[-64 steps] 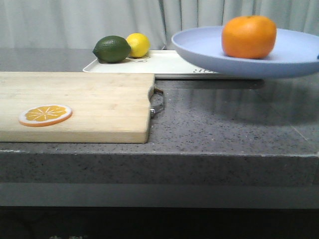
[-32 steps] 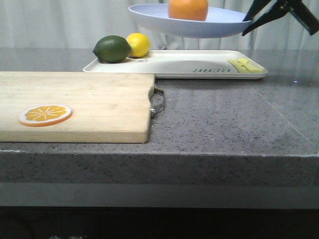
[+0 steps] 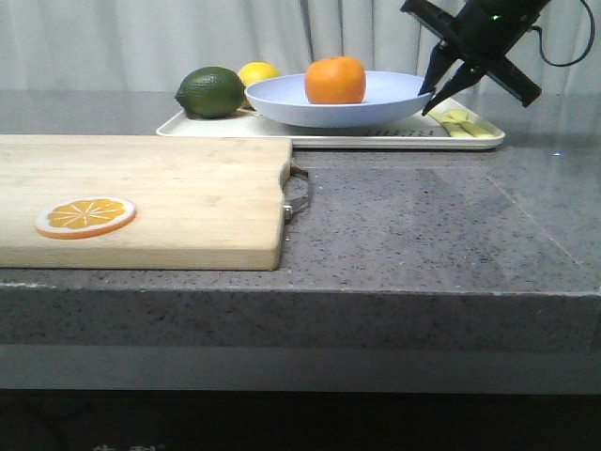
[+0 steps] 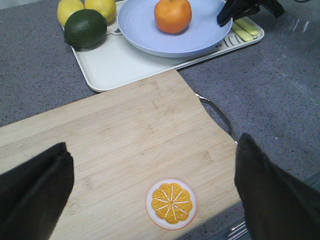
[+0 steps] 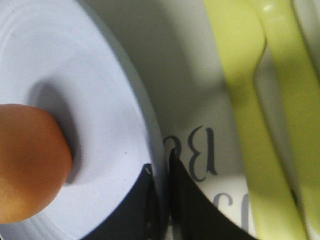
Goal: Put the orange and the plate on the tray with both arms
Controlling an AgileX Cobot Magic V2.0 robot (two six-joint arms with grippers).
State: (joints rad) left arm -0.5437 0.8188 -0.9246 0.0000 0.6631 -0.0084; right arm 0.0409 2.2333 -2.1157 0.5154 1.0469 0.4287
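The orange (image 3: 335, 80) sits in the pale lavender-blue plate (image 3: 282, 99). The plate is low over the white tray (image 3: 376, 141) at the back; I cannot tell whether it touches. My right gripper (image 3: 424, 101) is shut on the plate's right rim, one finger inside and one under it. The right wrist view shows the gripper (image 5: 161, 175) pinching the plate rim (image 5: 100, 100), the orange (image 5: 25, 160) and the printed tray (image 5: 200, 100). My left gripper (image 4: 153, 143) is open and empty above the cutting board. That view also shows the orange (image 4: 173, 15), plate (image 4: 145, 30) and tray (image 4: 115, 65).
A wooden cutting board (image 3: 169, 188) with a metal handle lies at the front left, a flat orange slice (image 3: 85, 216) on it. A green avocado (image 3: 211, 92) and a lemon (image 3: 258, 71) sit on the tray's left end. Yellow utensils (image 3: 460, 122) lie on its right end.
The plate with the orange has come down from high above the tray to low over it. My right gripper came down with it, still gripping the rim.
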